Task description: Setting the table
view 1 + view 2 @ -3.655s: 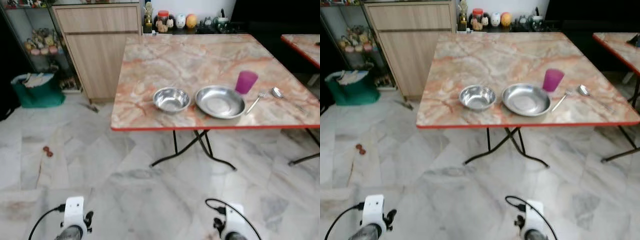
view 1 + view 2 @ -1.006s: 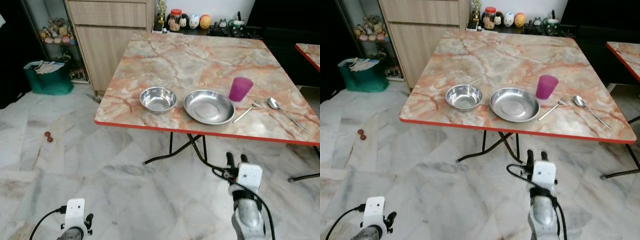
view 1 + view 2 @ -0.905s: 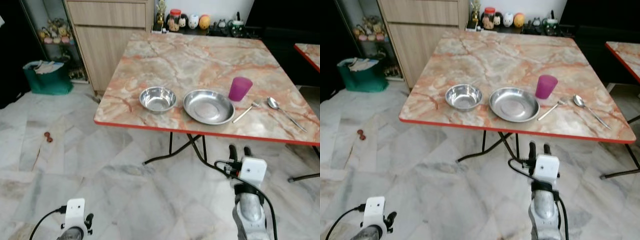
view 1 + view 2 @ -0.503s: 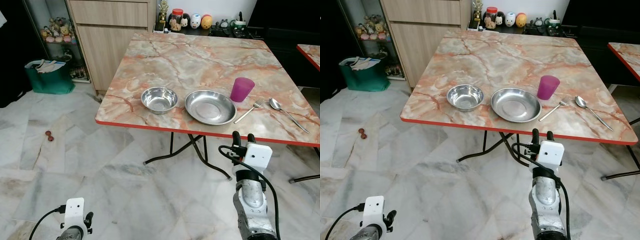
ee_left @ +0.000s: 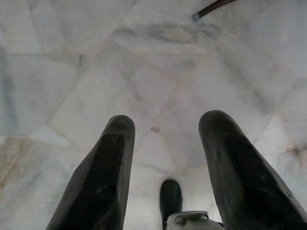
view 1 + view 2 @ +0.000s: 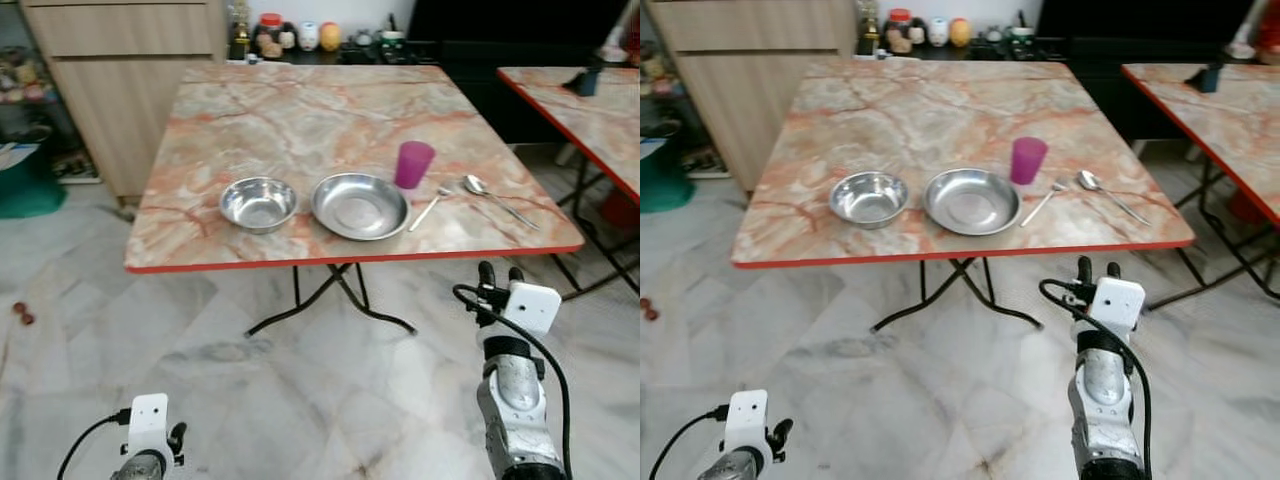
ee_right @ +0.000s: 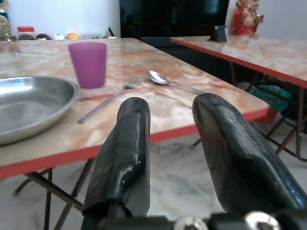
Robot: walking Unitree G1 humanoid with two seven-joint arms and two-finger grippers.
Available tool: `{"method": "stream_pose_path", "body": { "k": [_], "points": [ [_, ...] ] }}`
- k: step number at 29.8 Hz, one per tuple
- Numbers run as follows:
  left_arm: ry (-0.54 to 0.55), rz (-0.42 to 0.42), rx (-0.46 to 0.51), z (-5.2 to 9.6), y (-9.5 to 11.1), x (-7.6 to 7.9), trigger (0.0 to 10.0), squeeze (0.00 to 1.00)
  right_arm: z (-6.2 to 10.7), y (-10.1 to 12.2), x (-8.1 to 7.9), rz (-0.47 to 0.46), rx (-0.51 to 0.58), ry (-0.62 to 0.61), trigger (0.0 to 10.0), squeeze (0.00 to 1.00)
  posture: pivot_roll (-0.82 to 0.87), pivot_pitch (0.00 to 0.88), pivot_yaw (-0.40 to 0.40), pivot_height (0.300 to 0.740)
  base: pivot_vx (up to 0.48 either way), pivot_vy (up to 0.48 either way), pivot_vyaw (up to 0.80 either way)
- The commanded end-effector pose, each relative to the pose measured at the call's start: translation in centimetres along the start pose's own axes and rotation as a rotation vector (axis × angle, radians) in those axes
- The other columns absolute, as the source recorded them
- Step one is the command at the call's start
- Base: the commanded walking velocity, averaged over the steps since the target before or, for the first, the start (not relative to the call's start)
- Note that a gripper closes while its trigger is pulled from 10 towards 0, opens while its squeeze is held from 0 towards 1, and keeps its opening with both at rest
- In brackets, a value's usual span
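Note:
On the marble-patterned table (image 6: 300, 120) a small steel bowl (image 6: 258, 203) sits left of a wider steel plate (image 6: 360, 205). A purple cup (image 6: 413, 164) stands behind the plate's right side. To their right lie a fork (image 6: 431, 208) and a spoon (image 6: 495, 198). My right gripper (image 6: 500, 272) is raised just above and in front of the table's front edge, near its right corner, open and holding nothing; in the right wrist view its fingers (image 7: 129, 153) point at the cup (image 7: 88, 63), fork (image 7: 108, 99) and spoon (image 7: 168, 80). My left gripper (image 5: 165, 139) hangs low, open, over the floor.
A second marble table (image 6: 590, 110) stands to the right, with its black legs (image 6: 600, 250) close to my right arm. A wooden cabinet (image 6: 110, 70) is behind on the left. Jars and ornaments (image 6: 290, 35) line the shelf beyond the table. Marble floor (image 6: 250, 380) lies in front.
The camera has shifted right, bringing the second table into view. My right arm has risen from low at the frame's bottom up to the table's front edge. The left arm stays low.

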State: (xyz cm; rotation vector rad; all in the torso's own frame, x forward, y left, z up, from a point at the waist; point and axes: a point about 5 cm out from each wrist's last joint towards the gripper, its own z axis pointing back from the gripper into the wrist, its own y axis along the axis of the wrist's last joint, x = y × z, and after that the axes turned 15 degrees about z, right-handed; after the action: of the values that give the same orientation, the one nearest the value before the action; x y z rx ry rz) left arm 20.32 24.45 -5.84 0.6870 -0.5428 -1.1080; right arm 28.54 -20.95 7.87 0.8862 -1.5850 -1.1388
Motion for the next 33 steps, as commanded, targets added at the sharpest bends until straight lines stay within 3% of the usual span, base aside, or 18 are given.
{"method": "stream_pose_path", "body": {
  "k": [1,16,23,33],
  "points": [
    [0.021,0.017,-0.051,0.3,-1.1,-0.7,10.0,0.0,-0.3,0.6,-0.4,0.001,0.016,0.01,10.0,0.0,-0.03,0.0,-0.057,0.74,0.0,0.0,0.0],
    [0.039,0.029,-0.069,0.4,-1.3,-1.3,10.0,0.0,-1.0,1.5,-0.4,-0.012,0.042,0.018,10.0,0.0,-0.03,0.0,-0.063,0.74,0.0,0.0,0.0],
    [0.031,0.026,-0.061,0.4,-1.1,-1.2,10.0,0.0,-1.3,2.2,-1.1,-0.03,0.059,0.032,10.0,0.0,-0.02,0.0,-0.065,0.74,0.0,0.0,-0.77],
    [0.028,0.026,-0.052,0.3,-1.1,-1.0,10.0,0.0,-1.6,3.0,-1.6,-0.03,0.089,0.046,10.0,0.0,-0.02,0.0,-0.063,0.74,0.0,0.0,0.0]
  ]
}}
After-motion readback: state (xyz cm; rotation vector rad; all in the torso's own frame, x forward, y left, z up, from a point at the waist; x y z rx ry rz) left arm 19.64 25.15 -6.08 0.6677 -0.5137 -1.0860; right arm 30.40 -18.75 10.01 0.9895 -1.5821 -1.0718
